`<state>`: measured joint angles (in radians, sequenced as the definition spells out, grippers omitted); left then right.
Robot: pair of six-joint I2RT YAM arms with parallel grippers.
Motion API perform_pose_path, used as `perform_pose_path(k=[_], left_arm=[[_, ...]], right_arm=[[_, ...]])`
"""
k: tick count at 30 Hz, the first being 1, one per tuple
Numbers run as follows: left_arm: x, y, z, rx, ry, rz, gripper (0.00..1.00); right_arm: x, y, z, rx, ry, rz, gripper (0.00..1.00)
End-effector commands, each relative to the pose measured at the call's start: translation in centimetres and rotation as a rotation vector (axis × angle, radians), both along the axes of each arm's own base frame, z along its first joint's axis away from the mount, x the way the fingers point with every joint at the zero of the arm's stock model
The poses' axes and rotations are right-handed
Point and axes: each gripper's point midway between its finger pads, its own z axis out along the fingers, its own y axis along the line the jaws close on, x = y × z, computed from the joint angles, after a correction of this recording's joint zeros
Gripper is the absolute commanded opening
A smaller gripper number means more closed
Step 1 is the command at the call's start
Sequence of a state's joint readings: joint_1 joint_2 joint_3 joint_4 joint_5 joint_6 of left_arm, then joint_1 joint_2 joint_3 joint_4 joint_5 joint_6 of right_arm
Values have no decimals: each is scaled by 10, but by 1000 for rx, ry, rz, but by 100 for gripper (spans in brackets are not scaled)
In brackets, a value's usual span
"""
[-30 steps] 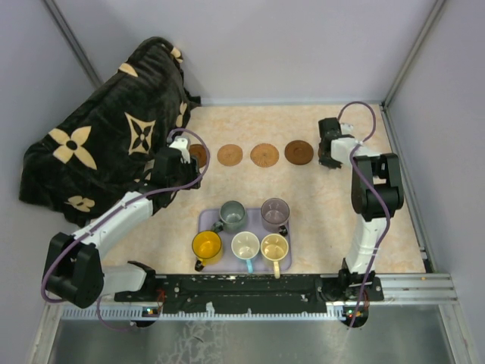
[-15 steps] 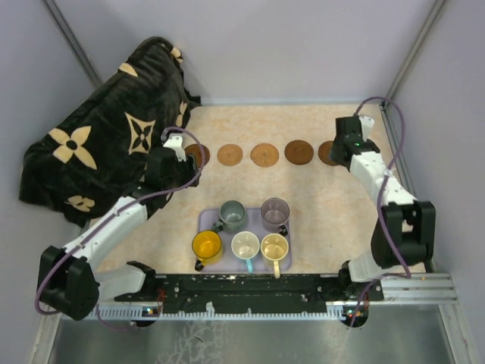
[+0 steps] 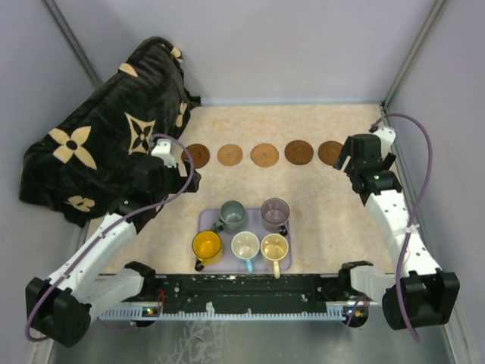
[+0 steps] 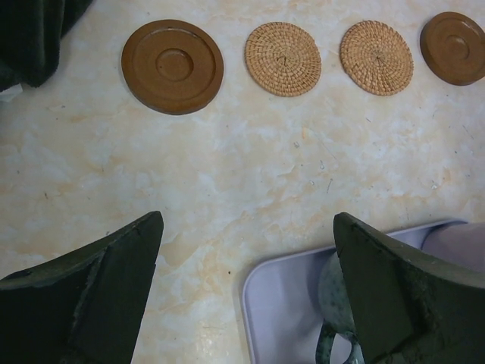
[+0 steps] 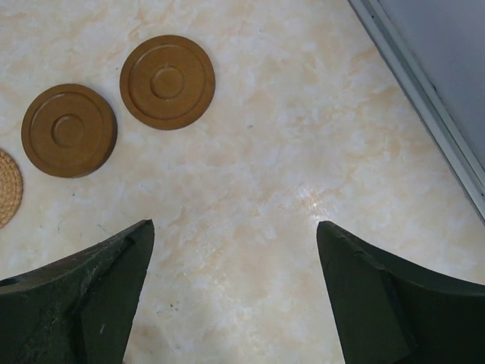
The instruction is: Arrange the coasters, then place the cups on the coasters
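- Top view: five coasters are lying in a straight row across the far part of the table, each apart from its neighbour, so the arranging step is looking finished.
- The five cups are standing close together on the tray, near the arm bases and well apart from the row. None is sitting on a coaster yet.
- The left gripper is hovering by the left end of the row, and the right gripper by the right end.
- Left wrist view: the jaws are standing wide apart and gripping nothing, with bare table and the tray corner between them. Four coasters are showing along the top. The grey-green cup is peeking out on the tray corner, beside the right-hand finger.
- Right wrist view: the jaws are also gaping wide and carrying nothing. Two brown coasters are lying at upper left, and a woven one is just cutting the left edge. No cup is showing here.
- Judging from this, the cup step is just opening. The next move is calling for an arm to reach to the tray, come down over one cup and close on its rim or handle.
- The cups are crowding each other, so the lift is needing to go straight up before crossing to a coaster. The left arm is looking nearest the grey-green cup.
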<state>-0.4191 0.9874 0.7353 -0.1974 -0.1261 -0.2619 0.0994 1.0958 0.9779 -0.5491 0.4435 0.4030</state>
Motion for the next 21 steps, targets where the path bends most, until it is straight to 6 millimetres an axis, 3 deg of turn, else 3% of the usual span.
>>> perform_pose_path(k=[1, 3, 7, 14, 21], left_arm=[[-12, 1, 4, -39, -3, -3, 100], [-17, 0, 7, -56, -8, -14, 100], [-28, -1, 7, -83, 0, -30, 100], [-51, 4, -2, -107, 45, -20, 100], [-65, 4, -6, -134, 72, -26, 100]], right_arm=[[-13, 2, 8, 16, -18, 30, 91], [-20, 13, 2, 57, 3, 81, 98], [-42, 31, -8, 122, 28, 164, 99], [-84, 53, -3, 160, 4, 263, 99], [-104, 85, 4, 243, 28, 370, 99]])
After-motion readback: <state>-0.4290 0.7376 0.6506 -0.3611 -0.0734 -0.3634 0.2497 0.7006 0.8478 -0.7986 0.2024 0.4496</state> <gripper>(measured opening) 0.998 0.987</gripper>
